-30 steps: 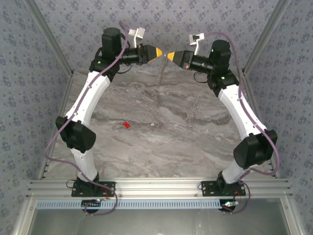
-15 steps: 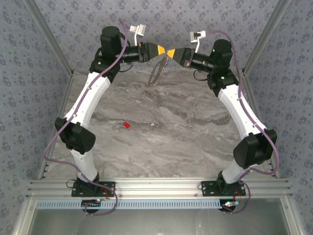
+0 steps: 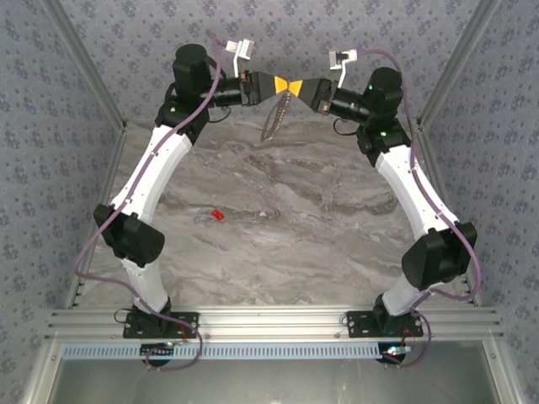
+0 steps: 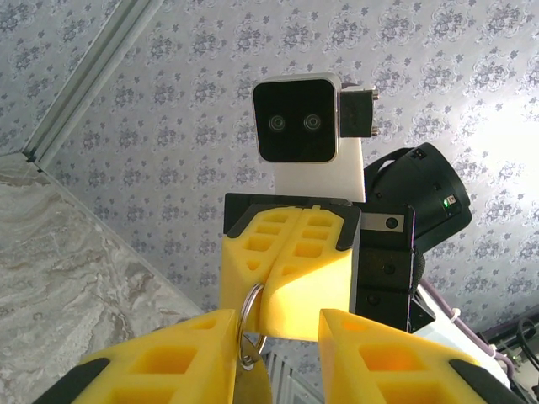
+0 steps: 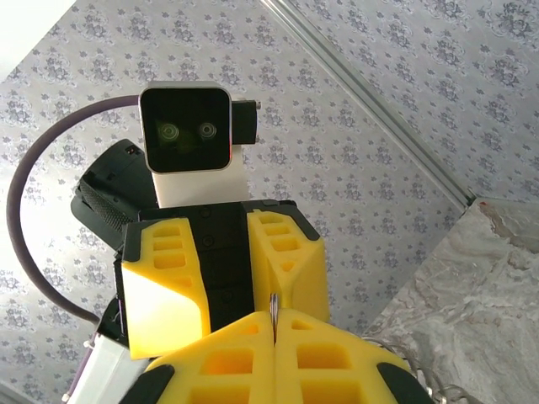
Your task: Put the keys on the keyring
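The keyring (image 3: 274, 120), a thin grey loop, hangs in the air at the back of the table from a small silver ring (image 4: 250, 313). My right gripper (image 3: 296, 87) is shut on that ring (image 5: 273, 313). Tip to tip against it stands my left gripper (image 3: 275, 85), open, and the ring rests against the inner side of one of its fingers (image 4: 181, 358). A flat metal piece (image 4: 249, 383) dangles under the ring. The key (image 3: 216, 215), a tiny red tab, lies on the marble table left of centre, far from both grippers.
The marble tabletop (image 3: 320, 236) is walled with patterned panels (image 3: 505, 126) on three sides. Both arms arch up and inward over the back of the table. A metal frame rail (image 3: 269, 324) runs along the near edge by the arm bases.
Both grippers rose slightly and their tips closed up together. The left jaws widened, then narrowed a little. The hanging keyring swung and now slants down to the left.
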Robot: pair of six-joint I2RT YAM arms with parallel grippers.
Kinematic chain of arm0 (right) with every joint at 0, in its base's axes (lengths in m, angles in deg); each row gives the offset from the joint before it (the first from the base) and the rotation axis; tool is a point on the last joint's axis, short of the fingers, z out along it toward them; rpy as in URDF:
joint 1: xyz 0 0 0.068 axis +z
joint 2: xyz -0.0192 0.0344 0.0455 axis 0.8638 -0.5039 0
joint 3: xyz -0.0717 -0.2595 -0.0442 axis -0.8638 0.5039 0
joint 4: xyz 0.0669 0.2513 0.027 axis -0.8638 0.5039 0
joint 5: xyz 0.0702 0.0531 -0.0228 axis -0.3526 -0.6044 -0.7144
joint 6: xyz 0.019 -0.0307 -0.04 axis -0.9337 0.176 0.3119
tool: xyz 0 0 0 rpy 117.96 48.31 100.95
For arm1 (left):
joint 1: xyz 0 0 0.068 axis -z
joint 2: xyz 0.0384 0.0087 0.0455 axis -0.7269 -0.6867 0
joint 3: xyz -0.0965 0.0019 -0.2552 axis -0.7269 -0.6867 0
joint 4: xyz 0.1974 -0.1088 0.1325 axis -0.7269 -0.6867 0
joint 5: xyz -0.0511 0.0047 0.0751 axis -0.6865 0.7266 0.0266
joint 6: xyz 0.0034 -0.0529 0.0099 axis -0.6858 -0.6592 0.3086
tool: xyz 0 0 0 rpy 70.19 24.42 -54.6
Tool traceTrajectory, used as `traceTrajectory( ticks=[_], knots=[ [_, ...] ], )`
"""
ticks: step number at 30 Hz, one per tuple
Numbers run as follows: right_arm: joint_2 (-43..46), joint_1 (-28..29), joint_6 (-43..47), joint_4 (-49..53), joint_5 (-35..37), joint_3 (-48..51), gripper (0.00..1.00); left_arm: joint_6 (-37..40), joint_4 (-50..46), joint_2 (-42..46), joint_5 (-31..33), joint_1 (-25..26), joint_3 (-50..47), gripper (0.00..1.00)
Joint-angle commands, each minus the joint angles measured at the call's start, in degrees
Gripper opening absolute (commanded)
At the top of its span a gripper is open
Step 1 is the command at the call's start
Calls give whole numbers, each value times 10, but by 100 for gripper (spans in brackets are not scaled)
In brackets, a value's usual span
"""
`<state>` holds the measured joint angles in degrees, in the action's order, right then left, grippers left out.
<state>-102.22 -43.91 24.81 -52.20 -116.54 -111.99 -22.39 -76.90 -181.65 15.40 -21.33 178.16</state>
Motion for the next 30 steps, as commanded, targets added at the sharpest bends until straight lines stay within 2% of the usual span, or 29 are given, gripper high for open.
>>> traceTrajectory(
  ticks=[1, 11, 15, 17, 20, 22, 26, 28, 30],
  knots=[
    [7, -1, -10, -30, -10, 3, 0, -8, 37, 16, -17, 10, -2, 27],
    [10, 0, -13, -34, -11, 12, 0, -6, 45, 15, -19, 25, -1, 13],
    [13, -2, -12, -31, -11, 16, 0, 5, 37, 15, -17, 27, -1, 1],
    [17, -11, -15, -30, -6, 25, 1, 31, 7, 16, -7, 27, 3, 0],
    [42, -49, -33, -40, 26, 65, 28, 101, -66, 25, 26, 26, 12, 0],
    [64, -83, -51, -39, 56, 97, 38, 151, -102, 35, 52, 26, 8, 0],
    [102, -128, -56, -12, 109, 147, 44, 243, -85, 70, 86, 26, -43, 0],
    [116, -133, -29, 32, 131, 158, 45, 282, -38, 100, 124, 27, -102, 0],
    [126, -130, 0, 72, 155, 165, 46, 311, 54, 137, 150, 27, -183, 0]
  ],
)
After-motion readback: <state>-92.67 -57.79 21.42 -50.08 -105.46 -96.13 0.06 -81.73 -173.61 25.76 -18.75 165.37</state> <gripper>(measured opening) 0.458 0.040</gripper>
